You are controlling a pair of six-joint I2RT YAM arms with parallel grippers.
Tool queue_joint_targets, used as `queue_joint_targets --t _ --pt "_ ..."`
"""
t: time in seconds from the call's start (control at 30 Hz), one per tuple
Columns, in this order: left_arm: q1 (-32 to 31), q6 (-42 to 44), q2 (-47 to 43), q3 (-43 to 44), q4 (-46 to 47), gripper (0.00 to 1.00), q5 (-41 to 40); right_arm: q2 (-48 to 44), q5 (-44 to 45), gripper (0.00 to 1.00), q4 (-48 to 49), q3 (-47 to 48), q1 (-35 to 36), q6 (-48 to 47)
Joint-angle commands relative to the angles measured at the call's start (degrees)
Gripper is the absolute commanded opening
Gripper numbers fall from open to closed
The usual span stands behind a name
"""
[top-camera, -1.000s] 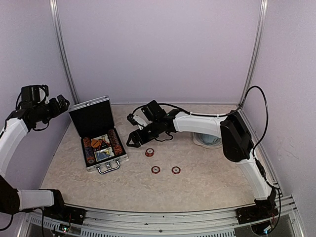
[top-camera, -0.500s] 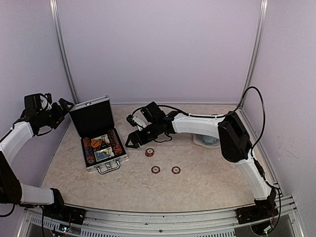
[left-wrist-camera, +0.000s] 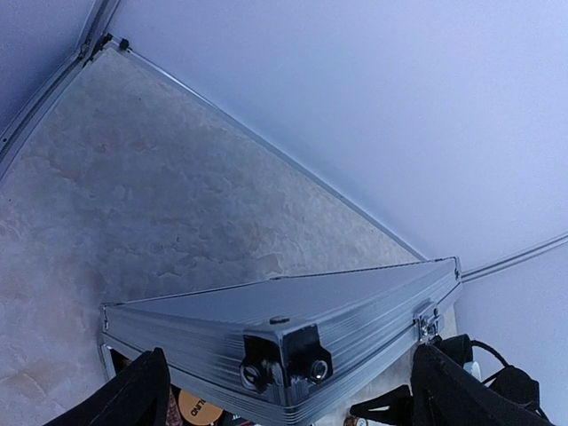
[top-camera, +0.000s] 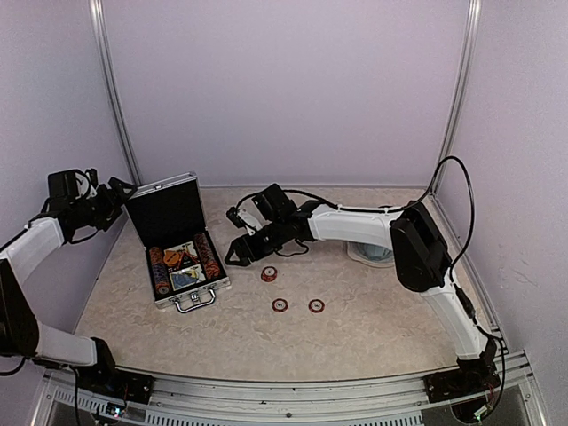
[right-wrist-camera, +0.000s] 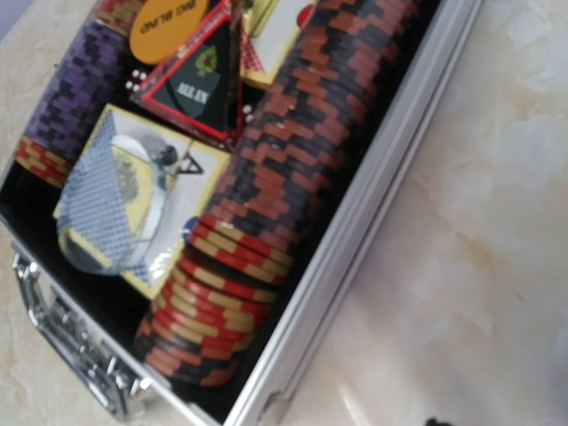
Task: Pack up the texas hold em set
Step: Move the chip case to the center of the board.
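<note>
My left arm leans in from the left wall, forearm slanting up, wrist turned toward the open case (top-camera: 185, 266). My left gripper (top-camera: 114, 195) hangs at the top back edge of its upright lid (left-wrist-camera: 266, 306). My left fingers (left-wrist-camera: 133, 399) stand wide apart, one to each side of the lid's latch corner, gripping nothing.

My right arm folds at a raised elbow on the right and stretches its forearm low across the table (top-camera: 373, 319) to the left. My right gripper (top-camera: 238, 252) hovers just beside the case's right wall, tipped down toward it. Whether those fingers are spread or closed, I cannot tell.

The case sits left of centre, holding a row of red-and-black chips (right-wrist-camera: 302, 151), a card box (right-wrist-camera: 200, 177) and a black triangular marker (right-wrist-camera: 200, 89). A small stack of chips and two single chips (top-camera: 280, 304) lie on the table right of the case, apart from it.
</note>
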Motion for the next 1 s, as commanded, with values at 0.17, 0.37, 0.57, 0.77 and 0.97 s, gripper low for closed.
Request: queue_joint_targets --t 0.17,0.37,0.57,0.77,0.97 --pt "0.2 0.3 0.1 -1.8 2.2 0.90 0.8 6.4 0.7 0.61 -2.5 7.2 1.0 1.9" --pt "0.2 0.9 -0.4 -2.1 2.2 0.89 0.4 9.3 1.8 0.57 -3.0 10.1 1.7 3.3" --pt "-0.4 1.2 0.0 -2.6 2.3 0.88 0.0 10.8 4.2 0.54 -3.9 11.8 2.0 3.7" --pt "-0.7 1.5 -0.2 -3.0 2.3 0.88 -0.3 12.0 7.0 0.50 -5.7 12.9 2.5 4.0" --pt "-1.7 1.5 -0.1 -4.1 2.9 0.87 -0.5 12.0 11.4 0.44 -7.8 13.1 2.6 4.0"
